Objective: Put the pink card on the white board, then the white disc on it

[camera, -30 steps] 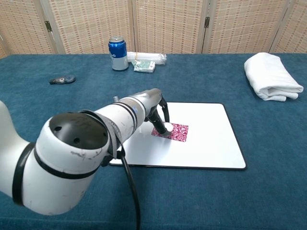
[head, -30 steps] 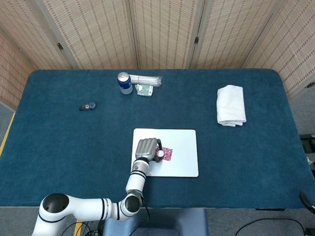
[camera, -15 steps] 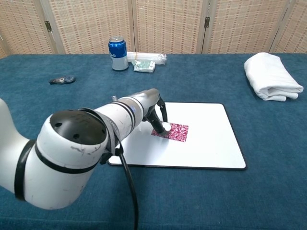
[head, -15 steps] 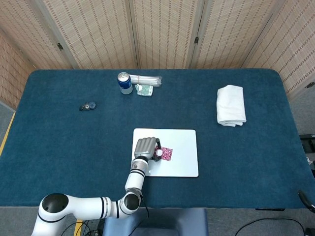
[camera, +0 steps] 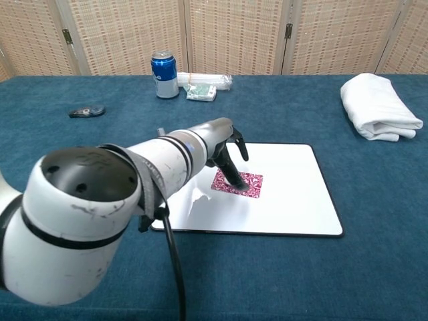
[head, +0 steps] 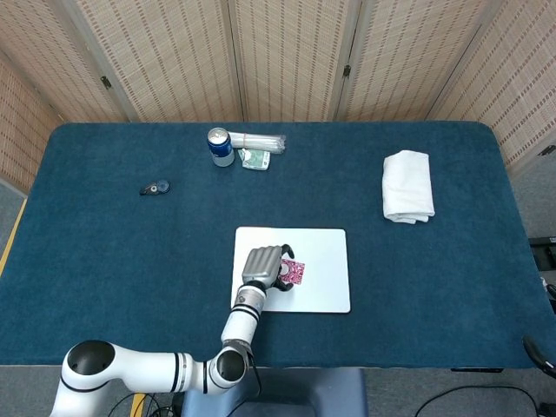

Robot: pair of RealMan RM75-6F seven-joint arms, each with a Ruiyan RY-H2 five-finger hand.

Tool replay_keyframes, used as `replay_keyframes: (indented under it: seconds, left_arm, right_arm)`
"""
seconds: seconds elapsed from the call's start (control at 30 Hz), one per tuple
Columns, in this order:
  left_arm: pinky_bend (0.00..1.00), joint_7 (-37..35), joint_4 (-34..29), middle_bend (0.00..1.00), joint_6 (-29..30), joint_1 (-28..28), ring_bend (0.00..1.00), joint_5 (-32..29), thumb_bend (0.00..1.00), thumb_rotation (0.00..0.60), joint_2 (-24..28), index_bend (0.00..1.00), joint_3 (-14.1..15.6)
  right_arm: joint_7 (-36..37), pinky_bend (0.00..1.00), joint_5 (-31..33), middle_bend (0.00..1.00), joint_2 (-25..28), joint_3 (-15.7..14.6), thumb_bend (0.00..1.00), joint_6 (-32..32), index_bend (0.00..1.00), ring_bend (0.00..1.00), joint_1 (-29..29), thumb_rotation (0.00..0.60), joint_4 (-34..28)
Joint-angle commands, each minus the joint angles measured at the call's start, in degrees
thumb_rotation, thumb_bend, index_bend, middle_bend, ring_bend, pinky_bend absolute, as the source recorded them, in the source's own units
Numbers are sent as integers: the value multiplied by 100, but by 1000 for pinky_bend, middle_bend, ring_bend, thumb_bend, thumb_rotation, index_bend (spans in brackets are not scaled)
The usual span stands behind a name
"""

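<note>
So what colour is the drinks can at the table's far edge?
Blue with a silver top: the metal drinks can, clearest in the chest view.

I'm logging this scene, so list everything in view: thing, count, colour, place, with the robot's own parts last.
table: one, dark blue cloth top, fills the scene.
white board: one, white, near middle of the table.
pink card: one, pink patterned, flat on the board.
white disc: hidden now; cannot tell where it lies.
can: one, blue and silver, upright at the far edge.
clear packet: one, transparent, lying beside the can.
small green packet: one, green and white, in front of the clear packet.
small dark object: one, black, far left.
folded towel: one, white, far right.
left hand: one, grey with black fingers, over the card's left part.
right hand: black fingertip just in view at the head view's right edge.
</note>
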Motion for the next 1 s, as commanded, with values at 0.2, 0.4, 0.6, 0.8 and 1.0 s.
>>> replay_keyframes:
  seconds: [0.2,0.4,0.6,0.8,1.0]
  left_arm:
    - [986,-391,-2735,937,492,1248,831,943,221,600,2067,264,660]
    - [595,-807,-4121,303,343,2466,270,2727,211,600,4388,75,1959]
    - [322,-1260,-3039,16,2113,3896,37,5552,211,600,5056,17,3198]
    - [272,-2941,-1088,5,3446,4913,30,6597,210,600,4701,28,3399]
    - [263,-3540,-175,5,3731,5372,27,6669,211,600,4475,35,3366]
  right_arm:
    - [-127,0,1,0,1,-3,255,-83,0,0,24,600,-80]
    - [-600,0,-1,0,15,-24,255,-420,0,0,127,600,-375]
    - [-1593,0,69,0,-45,-13,255,-1044,0,0,318,600,-884]
    - [-2631,0,131,0,-146,-28,258,-1904,0,0,637,600,-1349]
    - [-3418,0,526,0,-315,96,259,-2534,0,0,859,600,-1667]
